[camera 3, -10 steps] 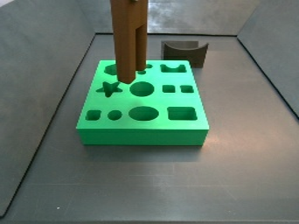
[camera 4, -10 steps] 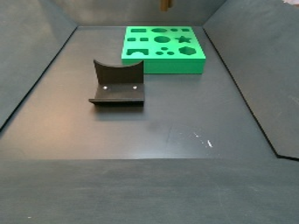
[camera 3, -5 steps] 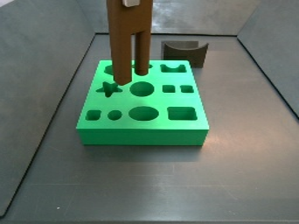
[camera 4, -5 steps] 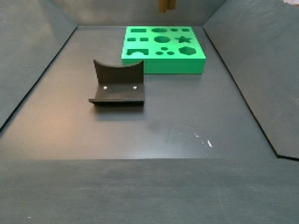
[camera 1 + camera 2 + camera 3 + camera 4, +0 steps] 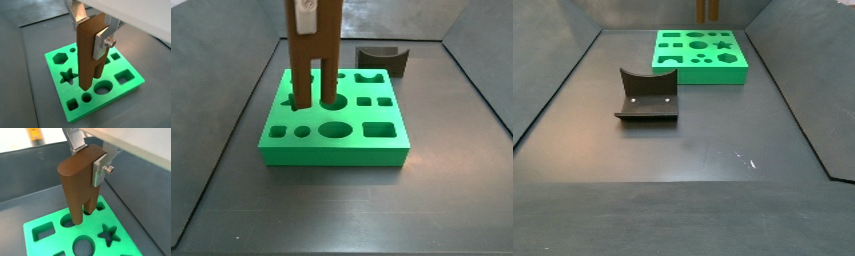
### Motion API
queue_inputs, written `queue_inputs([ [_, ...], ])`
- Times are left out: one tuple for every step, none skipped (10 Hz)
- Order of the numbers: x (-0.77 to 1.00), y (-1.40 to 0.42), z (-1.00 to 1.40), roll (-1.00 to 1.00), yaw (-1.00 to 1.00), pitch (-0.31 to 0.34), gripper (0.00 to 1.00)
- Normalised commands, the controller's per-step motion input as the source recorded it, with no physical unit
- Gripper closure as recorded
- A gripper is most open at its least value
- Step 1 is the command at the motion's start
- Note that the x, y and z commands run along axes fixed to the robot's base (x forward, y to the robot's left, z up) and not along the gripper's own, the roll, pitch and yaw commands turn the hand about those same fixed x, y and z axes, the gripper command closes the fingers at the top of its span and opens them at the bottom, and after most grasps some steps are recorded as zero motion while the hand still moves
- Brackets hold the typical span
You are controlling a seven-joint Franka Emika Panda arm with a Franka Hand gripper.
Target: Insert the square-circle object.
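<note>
The square-circle object (image 5: 311,50) is a tall brown piece with two legs, hanging upright over the green block (image 5: 338,150). My gripper (image 5: 90,27) is shut on its solid upper part, with one silver finger (image 5: 103,42) on its side face. It shows opposite ends in the two wrist views (image 5: 88,155). The leg tips hang in the air above the block's top face. They have not entered. In a side view only the piece's lower end (image 5: 708,8) shows above the block (image 5: 700,78).
The dark fixture (image 5: 647,95) stands on the grey floor in front of the block in one side view and behind it in a side view (image 5: 382,58). Grey walls enclose the floor.
The gripper has lowered the brown piece and shifted it slightly left in the side view. Its legs are still above the block's top face. The block and fixture have not moved.
</note>
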Motion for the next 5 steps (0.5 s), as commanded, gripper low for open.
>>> queue_inputs([
  [-0.14,0.0,-0.3,0.0,-0.98,-0.023,1.0],
  [-0.16,0.0,-0.3,0.0,-0.94,-0.021,1.0],
  [-0.28,-0.12,-0.31,0.0,-0.78,-0.029,1.0],
  [-0.39,-0.2,-0.37,0.0,-0.65,-0.051,1.0],
  [-0.46,-0.25,-0.36,0.0,-0.56,-0.051,1.0],
])
